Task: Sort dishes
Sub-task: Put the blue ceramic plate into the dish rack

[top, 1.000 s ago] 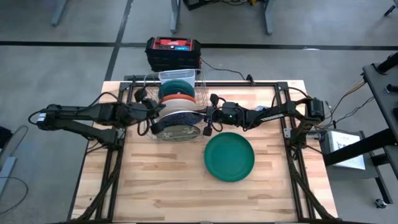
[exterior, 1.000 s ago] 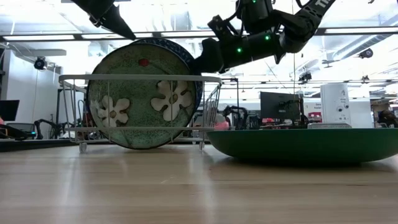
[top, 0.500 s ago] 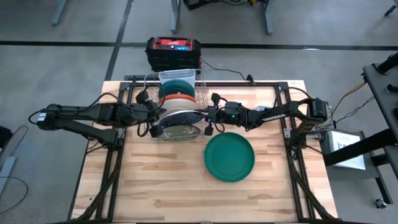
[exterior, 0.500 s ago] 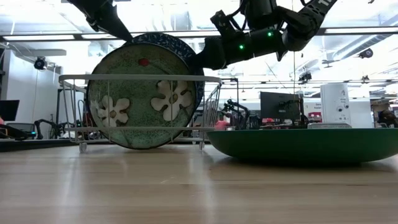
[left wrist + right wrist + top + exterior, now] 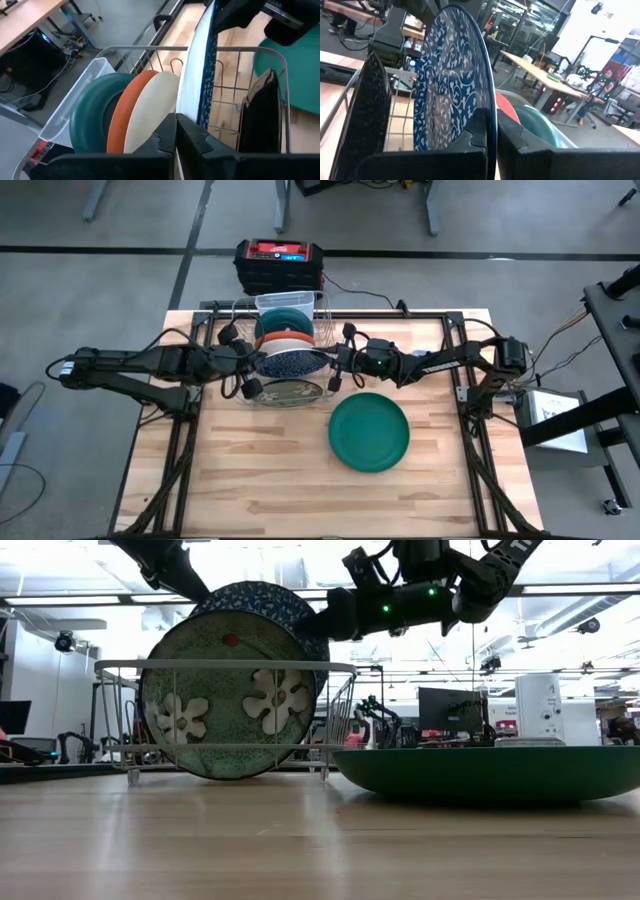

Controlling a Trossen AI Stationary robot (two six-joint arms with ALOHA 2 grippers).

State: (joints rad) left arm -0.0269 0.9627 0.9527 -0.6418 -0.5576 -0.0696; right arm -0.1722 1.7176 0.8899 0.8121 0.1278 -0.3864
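Observation:
A blue-and-white patterned plate (image 5: pixel 290 362) stands on edge above the silver wire rack (image 5: pixel 120 720), with my left gripper (image 5: pixel 252 368) shut on its left rim and my right gripper (image 5: pixel 333 367) shut on its right rim. In front of it a green flowered plate (image 5: pixel 232 705) stands on edge in the rack. Behind it white (image 5: pixel 150 105), orange (image 5: pixel 127 110) and teal (image 5: pixel 92 120) dishes stand in the rack too. A large dark green plate (image 5: pixel 369 431) lies flat on the table, right of the rack. My left gripper pinches the patterned plate's rim (image 5: pixel 192 112) between its two fingers, one on each face, slanting down from the table's left side. The plate stays on edge, raised above the flowered plate. My right gripper pinches the opposite rim (image 5: pixel 490 117) between its two fingers, one finger on the patterned face and one on the back. It comes level from the table's right side. The plate stands upright in the hold; its lowest part is hidden behind the flowered plate.
A clear plastic bin (image 5: pixel 283 302) sits at the rack's far end, and a red-and-black box (image 5: pixel 279 265) stands beyond the table's far edge. Bare wood stretches along the near half of the table (image 5: pixel 260 480).
My right gripper has risen with the plate's right rim. The patterned plate has come up out of the rack and now stands higher above the flowered plate, its face tipped more toward the ceiling. My left gripper has stayed in place on the left rim.

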